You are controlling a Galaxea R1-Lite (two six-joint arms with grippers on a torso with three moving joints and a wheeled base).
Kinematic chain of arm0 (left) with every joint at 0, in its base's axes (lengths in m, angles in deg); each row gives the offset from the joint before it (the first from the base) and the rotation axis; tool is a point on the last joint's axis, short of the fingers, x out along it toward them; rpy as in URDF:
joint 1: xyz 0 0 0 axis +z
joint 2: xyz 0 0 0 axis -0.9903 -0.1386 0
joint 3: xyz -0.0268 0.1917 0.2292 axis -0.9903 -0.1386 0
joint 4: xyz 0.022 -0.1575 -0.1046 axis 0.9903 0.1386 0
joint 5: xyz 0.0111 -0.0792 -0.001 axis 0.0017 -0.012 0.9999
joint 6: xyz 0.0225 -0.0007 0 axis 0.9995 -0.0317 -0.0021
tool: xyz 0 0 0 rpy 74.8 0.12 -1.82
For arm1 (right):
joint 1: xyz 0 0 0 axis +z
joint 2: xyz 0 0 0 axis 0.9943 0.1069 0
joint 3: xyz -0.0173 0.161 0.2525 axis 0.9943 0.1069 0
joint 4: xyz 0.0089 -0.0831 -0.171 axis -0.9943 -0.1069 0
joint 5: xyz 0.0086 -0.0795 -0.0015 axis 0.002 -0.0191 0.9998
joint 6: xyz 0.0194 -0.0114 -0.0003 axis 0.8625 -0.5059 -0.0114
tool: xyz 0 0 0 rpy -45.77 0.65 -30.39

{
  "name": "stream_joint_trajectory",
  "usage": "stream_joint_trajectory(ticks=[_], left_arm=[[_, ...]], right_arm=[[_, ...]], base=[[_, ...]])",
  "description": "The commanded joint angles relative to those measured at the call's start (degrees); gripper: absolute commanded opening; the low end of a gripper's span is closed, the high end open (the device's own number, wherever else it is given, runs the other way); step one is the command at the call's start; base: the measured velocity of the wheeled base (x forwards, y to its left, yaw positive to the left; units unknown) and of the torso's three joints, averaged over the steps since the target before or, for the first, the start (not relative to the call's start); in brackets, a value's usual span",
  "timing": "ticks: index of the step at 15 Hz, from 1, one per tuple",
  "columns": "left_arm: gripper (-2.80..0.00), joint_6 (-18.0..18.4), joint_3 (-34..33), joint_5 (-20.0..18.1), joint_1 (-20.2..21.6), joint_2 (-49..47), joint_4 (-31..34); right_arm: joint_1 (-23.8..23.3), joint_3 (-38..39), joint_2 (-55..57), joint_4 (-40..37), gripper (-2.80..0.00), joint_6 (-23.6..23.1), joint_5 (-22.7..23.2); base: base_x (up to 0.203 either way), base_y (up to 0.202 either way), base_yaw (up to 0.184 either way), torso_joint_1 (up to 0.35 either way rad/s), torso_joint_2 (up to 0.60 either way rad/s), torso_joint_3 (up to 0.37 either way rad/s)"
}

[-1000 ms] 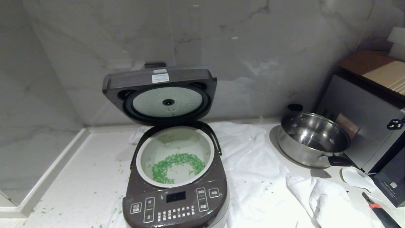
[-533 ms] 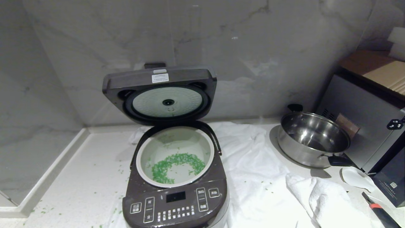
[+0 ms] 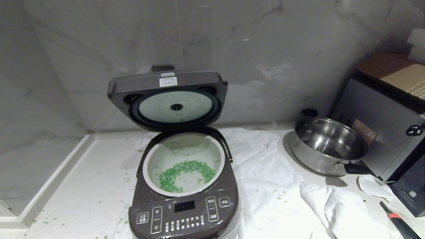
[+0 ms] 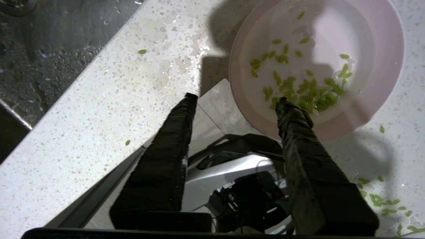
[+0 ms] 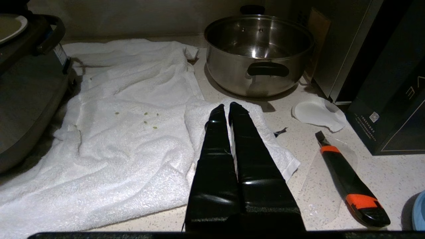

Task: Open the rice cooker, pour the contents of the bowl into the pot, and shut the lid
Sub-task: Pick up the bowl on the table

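Fingers of the left gripper (image 4: 235, 101) stand apart, empty; small round pale pink bowl (image 4: 375, 99) sits upright at one o'clock.

Your head view looks forward and down at the open rice cooker (image 3: 184, 186) on the counter, saucepan (image 3: 328, 146) off right. Left wrist view points steeply down, close over the bowl (image 4: 317, 66) at the counter edge, sharing nothing with the head view. Right wrist view sits low, looking level across the towel (image 5: 132, 132) at the same saucepan (image 5: 259, 53).
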Motion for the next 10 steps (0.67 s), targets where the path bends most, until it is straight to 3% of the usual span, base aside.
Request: stream_joint_trajectory(ticks=[1, 10], left_arm=[[0.0, 0.09, 1.0, 0.15, 1.24, -5.19, -1.54], [0.0, 0.11, -2.19, 3.87, 1.44, -19.03, -19.99]], right_arm=[[0.01, 0.09, 0.0, -0.01, -2.8, -0.02, 0.03], [0.01, 0.09, 0.0, -0.01, -2.8, -0.02, 0.03]], base=[[0.0, 0.0, 0.0, 0.0, 0.0, 0.0], [0.0, 0.0, 0.0, 0.0, 0.0, 0.0]])
